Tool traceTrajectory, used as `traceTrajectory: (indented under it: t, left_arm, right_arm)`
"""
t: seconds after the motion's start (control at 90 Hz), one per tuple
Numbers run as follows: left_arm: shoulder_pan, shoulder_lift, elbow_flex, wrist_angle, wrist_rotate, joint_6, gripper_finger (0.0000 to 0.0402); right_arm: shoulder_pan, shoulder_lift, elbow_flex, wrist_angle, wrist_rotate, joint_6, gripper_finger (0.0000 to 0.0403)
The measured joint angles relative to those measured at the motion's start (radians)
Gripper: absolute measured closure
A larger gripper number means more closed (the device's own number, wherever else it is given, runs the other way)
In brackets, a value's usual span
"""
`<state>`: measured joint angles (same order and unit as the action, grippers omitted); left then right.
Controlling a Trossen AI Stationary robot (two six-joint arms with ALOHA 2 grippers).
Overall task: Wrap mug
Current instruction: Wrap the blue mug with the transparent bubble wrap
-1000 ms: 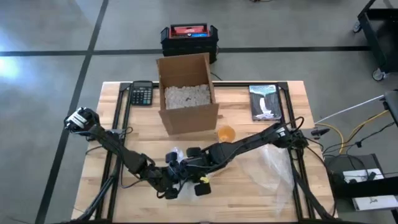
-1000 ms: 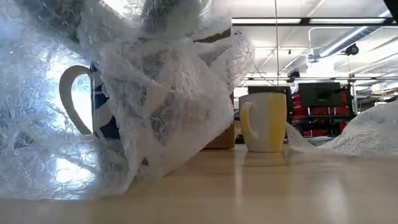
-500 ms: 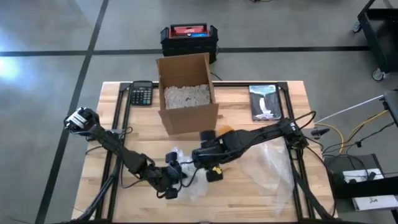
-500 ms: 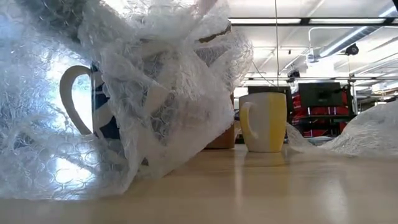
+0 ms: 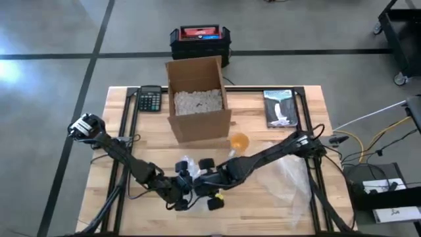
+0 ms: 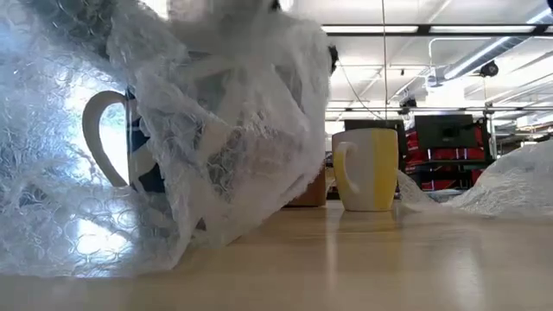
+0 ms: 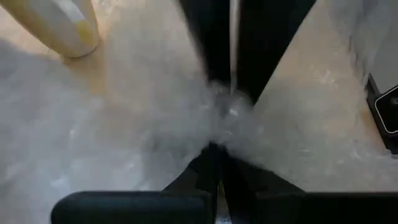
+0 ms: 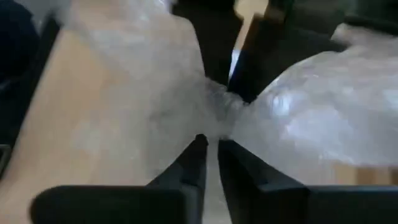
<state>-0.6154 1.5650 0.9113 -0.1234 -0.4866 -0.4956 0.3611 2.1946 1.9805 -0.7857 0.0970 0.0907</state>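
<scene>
Meeting near the front middle of the table (image 5: 276, 204), both grippers work at one bunch of bubble wrap (image 6: 216, 130). Left gripper (image 5: 186, 191) reaches in from the front left; its wrist view shows the two fingers (image 7: 208, 168) pressed together on a twisted knot of the wrap. Right gripper (image 5: 209, 187) comes in from the right side, arm stretched low across the boards; its fingers (image 8: 196, 163) stand nearly together, a thin slit between them, tips at the pinched neck of the same wrap, grip itself not clear. Mug being wrapped (image 6: 130, 142) sits inside the bundle close to the low camera: pale handle and a dark blue side show through the plastic, upright on the table. The wrap covers most of the mug and fills the left half of the low view, hiding both grippers there. A yellow mug (image 6: 367, 168) stands upright farther back, apart from the bundle, beside the cardboard box (image 5: 196, 99) of packing fill. A second loose sheet of wrap (image 5: 289, 178) lies on the right part of the table. A calculator (image 5: 150, 100) lies at the back left, a book (image 5: 280, 108) at the back right. A black and red toolbox (image 5: 199, 41) sits on the floor behind the table.
</scene>
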Motion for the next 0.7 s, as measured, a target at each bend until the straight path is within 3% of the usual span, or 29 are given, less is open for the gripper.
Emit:
traceTrajectory:
  t: [0.311, 0.7]
  left_arm:
    - [-0.009, -0.024, 0.016, -0.065, 0.008, 0.000, 0.0401]
    - [-0.013, -0.219, 0.060, -0.207, 0.002, 0.024, 0.0401]
  right_arm:
    - [-0.007, 0.057, -0.005, 0.041, -0.025, 0.003, 0.0397]
    - [-0.013, 0.064, -0.010, 0.037, -0.049, 0.017, 0.0402]
